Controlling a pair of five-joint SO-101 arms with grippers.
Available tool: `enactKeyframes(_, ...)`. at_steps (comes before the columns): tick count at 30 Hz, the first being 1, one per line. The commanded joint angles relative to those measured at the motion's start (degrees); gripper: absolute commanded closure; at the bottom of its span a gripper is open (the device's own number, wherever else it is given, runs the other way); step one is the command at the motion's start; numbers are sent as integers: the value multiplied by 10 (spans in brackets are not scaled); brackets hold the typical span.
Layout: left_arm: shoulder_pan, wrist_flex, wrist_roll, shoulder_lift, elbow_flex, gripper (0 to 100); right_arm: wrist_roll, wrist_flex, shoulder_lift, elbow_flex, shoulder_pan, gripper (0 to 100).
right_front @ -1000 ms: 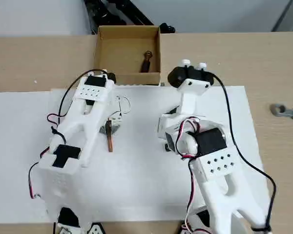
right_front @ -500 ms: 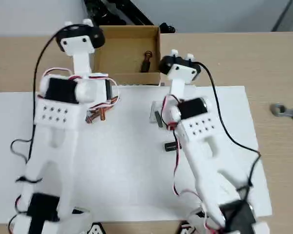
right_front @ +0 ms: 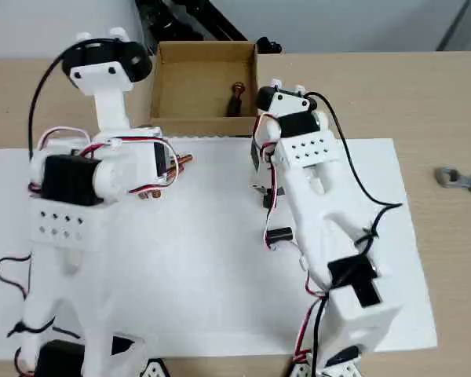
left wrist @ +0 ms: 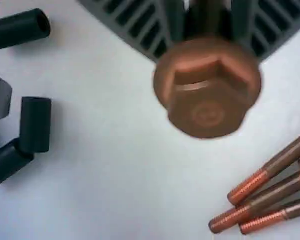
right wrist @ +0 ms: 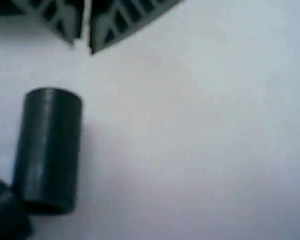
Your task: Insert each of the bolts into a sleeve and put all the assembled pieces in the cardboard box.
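Copper catches our eye first: the left gripper [left wrist: 206, 22] is clamped on a bolt [left wrist: 207, 87], whose hexagonal head faces the wrist camera. In the high view we find this bolt left of centre, held over the white sheet [right_front: 204, 290] just below the lower left corner of the cardboard box [right_front: 166, 86]. Several loose bolts [left wrist: 270, 200] lie together on the sheet close by. Three black sleeves [left wrist: 35, 124] lie apart from them, two of them touching. The right gripper [right wrist: 86, 35] hangs low over the sheet near the middle of the high view, its fingers set almost together with nothing between them. A sleeve [right wrist: 50, 150] lies on its side just beside its fingertips. The box sits at the upper middle of the high view — inside it, toward its right wall, lies one assembled piece [right_front: 237, 98]. A wrench [right_front: 459, 179] rests on the bare table [right_front: 424, 94] at the right edge.
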Motion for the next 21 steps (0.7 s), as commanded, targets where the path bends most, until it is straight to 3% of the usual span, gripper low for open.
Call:
enactKeyframes(1,0,0,-4,-24,-1,994,17,10,15,-45,2,983)
enactKeyframes(5,0,3,-4,-24,-1,994,18,8,36,-51,2,972)
enactKeyframes(13,3,18,-4,-28,-1,994,18,8,44,-51,1,826)
enactKeyframes(21,3,18,-4,-28,-1,994,27,-29,70,-49,2,834)
